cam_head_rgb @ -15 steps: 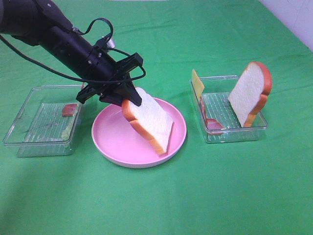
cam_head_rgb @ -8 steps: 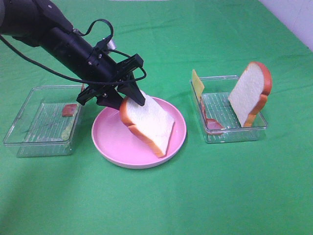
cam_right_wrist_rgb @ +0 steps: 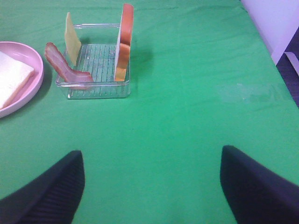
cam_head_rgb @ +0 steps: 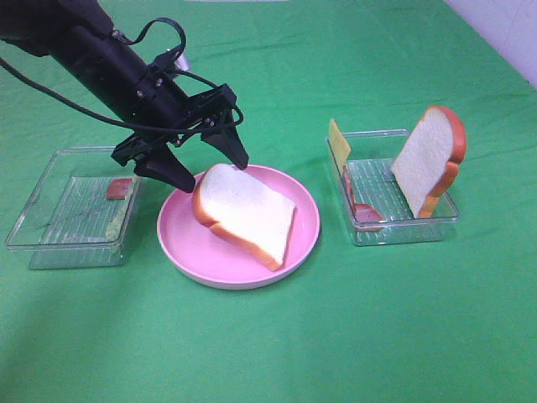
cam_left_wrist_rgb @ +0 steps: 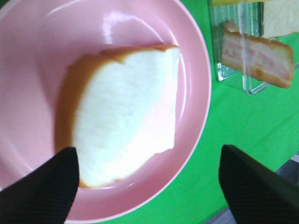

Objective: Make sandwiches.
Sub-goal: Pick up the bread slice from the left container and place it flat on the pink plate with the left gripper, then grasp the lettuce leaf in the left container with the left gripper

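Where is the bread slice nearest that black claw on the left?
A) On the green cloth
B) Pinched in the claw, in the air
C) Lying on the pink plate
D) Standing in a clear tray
C: the bread slice lies on the pink plate, with the left gripper open above it.

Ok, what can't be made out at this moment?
1. Right gripper: absent from exterior high; right wrist view shows only fingertips, cut off by the frame edge.
2. Left tray contents: too small in exterior high, seen through ribbed clear walls.
3. Bread slice: blurred in left wrist view; its underside is hidden against the plate.
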You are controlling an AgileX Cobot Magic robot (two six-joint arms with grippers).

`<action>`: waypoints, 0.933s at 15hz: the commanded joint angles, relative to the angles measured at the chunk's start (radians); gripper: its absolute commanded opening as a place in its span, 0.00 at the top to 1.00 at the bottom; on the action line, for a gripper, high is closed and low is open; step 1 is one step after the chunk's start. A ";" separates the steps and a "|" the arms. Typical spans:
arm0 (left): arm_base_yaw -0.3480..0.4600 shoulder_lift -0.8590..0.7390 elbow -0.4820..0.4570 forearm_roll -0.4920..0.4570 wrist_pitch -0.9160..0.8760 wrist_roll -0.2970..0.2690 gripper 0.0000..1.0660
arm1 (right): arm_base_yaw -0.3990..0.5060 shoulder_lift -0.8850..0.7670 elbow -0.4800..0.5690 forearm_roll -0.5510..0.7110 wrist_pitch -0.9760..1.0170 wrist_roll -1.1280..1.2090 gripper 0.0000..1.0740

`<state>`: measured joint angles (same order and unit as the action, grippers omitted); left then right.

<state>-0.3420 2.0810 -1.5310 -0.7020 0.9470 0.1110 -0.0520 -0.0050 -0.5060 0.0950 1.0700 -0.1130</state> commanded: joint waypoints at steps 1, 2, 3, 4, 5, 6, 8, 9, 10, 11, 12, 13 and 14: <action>-0.004 -0.040 -0.003 0.088 0.018 -0.065 0.27 | -0.007 -0.013 -0.001 -0.004 -0.009 -0.012 0.29; -0.004 -0.058 -0.003 0.118 0.016 -0.083 0.27 | -0.007 -0.013 -0.001 -0.004 -0.009 -0.012 0.29; -0.004 -0.082 -0.003 0.159 0.020 -0.105 0.27 | -0.007 -0.013 -0.001 -0.004 -0.009 -0.012 0.29; -0.004 -0.100 -0.003 0.188 0.032 -0.133 0.27 | -0.007 -0.013 -0.001 -0.004 -0.009 -0.012 0.29; -0.004 -0.111 -0.003 0.202 0.042 -0.145 0.27 | -0.007 -0.013 -0.001 -0.004 -0.009 -0.012 0.29; -0.004 -0.130 -0.003 0.242 0.063 -0.176 0.27 | -0.007 -0.013 -0.001 -0.004 -0.009 -0.012 0.29; -0.004 -0.161 -0.007 0.345 0.133 -0.263 0.27 | -0.007 -0.013 -0.001 -0.004 -0.009 -0.012 0.29; -0.004 -0.164 -0.016 0.404 0.184 -0.302 0.27 | -0.007 -0.013 -0.001 -0.004 -0.009 -0.012 0.29; -0.004 -0.164 -0.024 0.449 0.222 -0.328 0.27 | -0.007 -0.013 -0.001 -0.004 -0.009 -0.012 0.29; -0.004 -0.164 -0.027 0.495 0.245 -0.354 0.27 | -0.007 -0.013 -0.001 -0.004 -0.009 -0.012 0.29; -0.004 -0.164 -0.027 0.531 0.252 -0.373 0.27 | -0.007 -0.013 -0.001 -0.004 -0.009 -0.012 0.29; -0.004 -0.164 -0.025 0.574 0.250 -0.395 0.27 | -0.007 -0.013 -0.001 -0.004 -0.009 -0.012 0.29; -0.004 -0.161 -0.025 0.590 0.238 -0.397 0.27 | -0.007 -0.013 -0.001 -0.004 -0.009 -0.012 0.29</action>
<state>-0.3420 1.9230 -1.5520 -0.1220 1.1830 -0.2750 -0.0520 -0.0050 -0.5060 0.0950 1.0700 -0.1130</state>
